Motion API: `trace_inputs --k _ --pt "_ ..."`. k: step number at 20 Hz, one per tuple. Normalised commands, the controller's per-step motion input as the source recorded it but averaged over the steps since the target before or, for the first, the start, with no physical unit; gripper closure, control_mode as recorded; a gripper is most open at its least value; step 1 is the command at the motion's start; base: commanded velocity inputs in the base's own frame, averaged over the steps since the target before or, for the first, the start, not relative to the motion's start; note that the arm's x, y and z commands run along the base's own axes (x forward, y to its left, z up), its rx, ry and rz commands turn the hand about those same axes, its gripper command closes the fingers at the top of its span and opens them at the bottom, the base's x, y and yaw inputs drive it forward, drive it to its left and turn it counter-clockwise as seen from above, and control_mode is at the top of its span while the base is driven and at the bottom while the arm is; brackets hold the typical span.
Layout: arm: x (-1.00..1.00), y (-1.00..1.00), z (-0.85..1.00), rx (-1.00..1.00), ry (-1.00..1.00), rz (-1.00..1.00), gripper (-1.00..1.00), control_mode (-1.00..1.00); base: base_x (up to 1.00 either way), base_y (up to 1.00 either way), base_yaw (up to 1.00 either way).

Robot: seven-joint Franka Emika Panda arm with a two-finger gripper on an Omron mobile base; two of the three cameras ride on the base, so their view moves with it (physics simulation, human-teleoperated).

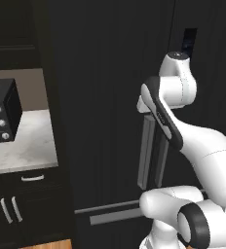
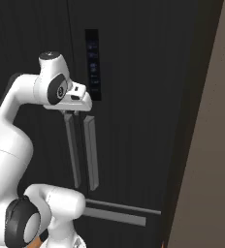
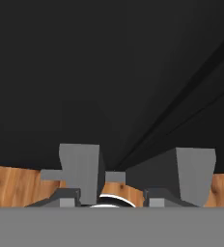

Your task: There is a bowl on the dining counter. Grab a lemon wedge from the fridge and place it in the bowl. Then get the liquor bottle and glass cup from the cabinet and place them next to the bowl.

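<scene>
— Two long grey handles (image 2: 80, 150) run down the black fridge (image 2: 134, 97), side by side, and its doors are shut. So the lemon wedge, judging by the task, must be inside, unseen.

— And the claw (image 2: 75, 112)?

— Right at the top of those handles, pointing down along them. Whether it has closed on one, I cannot tell; the hand view looks straight down the door front to the wood floor (image 3: 17, 185), with both fingers low in view.

— How to do this well?

— I'd get the fingers squarely around one handle only, then pull along the door's arc, not straight back, or the grip may slip off.

— Anything in the way?

— The neighbouring handle sits very close, so a finger could catch it. To the left there's a marble counter (image 1: 22, 146) with a black oven (image 1: 3, 109), well apart.
</scene>
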Motion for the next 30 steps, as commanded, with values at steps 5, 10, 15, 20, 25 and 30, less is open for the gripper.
trace_inputs --k 5,10,15,20,25,30 --pt "-0.02 0.00 0.00 0.00 0.00 0.00 -1.00 1.00 -0.14 0.00 0.00" --pt "0.00 0.00 0.00 0.00 0.00 0.00 -1.00 1.00 -0.64 0.00 0.00" --pt "0.00 0.00 0.00 0.00 0.00 0.00 -1.00 1.00 -0.66 0.00 -0.01" --pt "0.00 0.00 0.00 0.00 0.00 0.00 -1.00 1.00 -0.40 0.00 -0.01" --pt "-0.08 0.00 0.00 0.00 -0.09 0.00 -1.00 -1.00 -0.03 0.00 0.00" --pt "-0.26 0.18 0.02 0.00 -0.26 0.00 -1.00 -1.00 0.00 0.00 0.00"
